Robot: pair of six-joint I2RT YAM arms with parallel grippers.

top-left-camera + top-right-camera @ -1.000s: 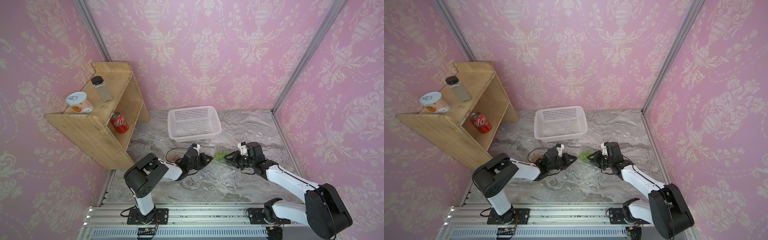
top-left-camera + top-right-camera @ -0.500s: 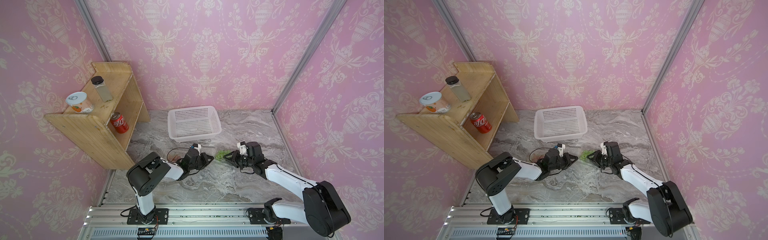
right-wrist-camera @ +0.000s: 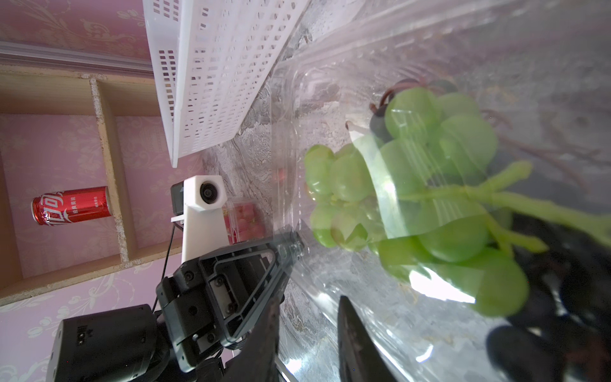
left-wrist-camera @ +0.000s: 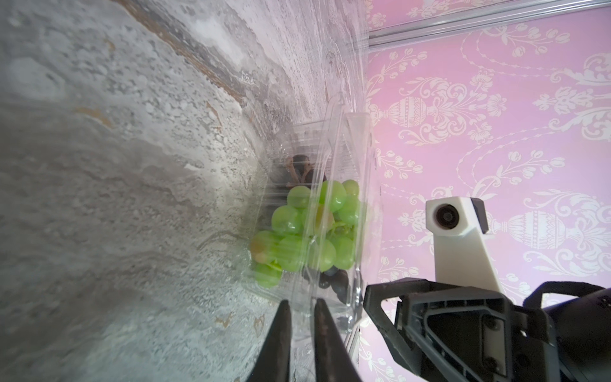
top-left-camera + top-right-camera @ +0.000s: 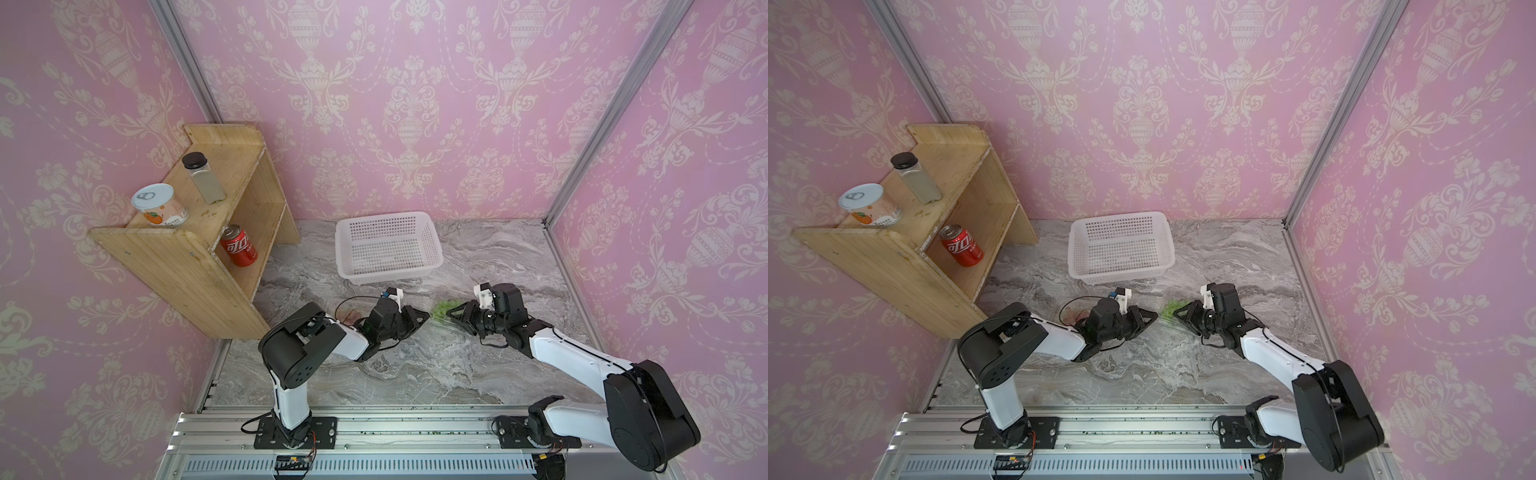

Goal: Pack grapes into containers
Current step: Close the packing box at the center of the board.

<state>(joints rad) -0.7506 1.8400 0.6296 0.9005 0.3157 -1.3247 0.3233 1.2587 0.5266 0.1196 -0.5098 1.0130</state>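
A clear container (image 4: 350, 139) (image 3: 297, 99) sits on the marble table between the two arms. It holds a light green bunch of grapes (image 5: 445, 307) (image 4: 297, 228) (image 3: 413, 165) and a dark bunch (image 4: 332, 276) (image 3: 562, 297). Its clear lid stands partly up. My left gripper (image 5: 424, 318) (image 4: 302, 314) is shut on the container's thin clear edge. From the opposite side, my right gripper (image 5: 455, 314) (image 3: 309, 330) is part open over the container's wall, with one finger seen through the plastic. A second container with red grapes (image 3: 246, 215) lies behind the left wrist.
A white perforated basket (image 5: 388, 249) stands behind the arms. At the left is a wooden shelf (image 5: 187, 266) holding a red cola can (image 5: 237, 249), a tin (image 5: 160, 205) and a jar (image 5: 203, 178). Pink walls enclose the table.
The left arm's elbow has shifted very slightly. Both grippers remain at the container with the green grapes.
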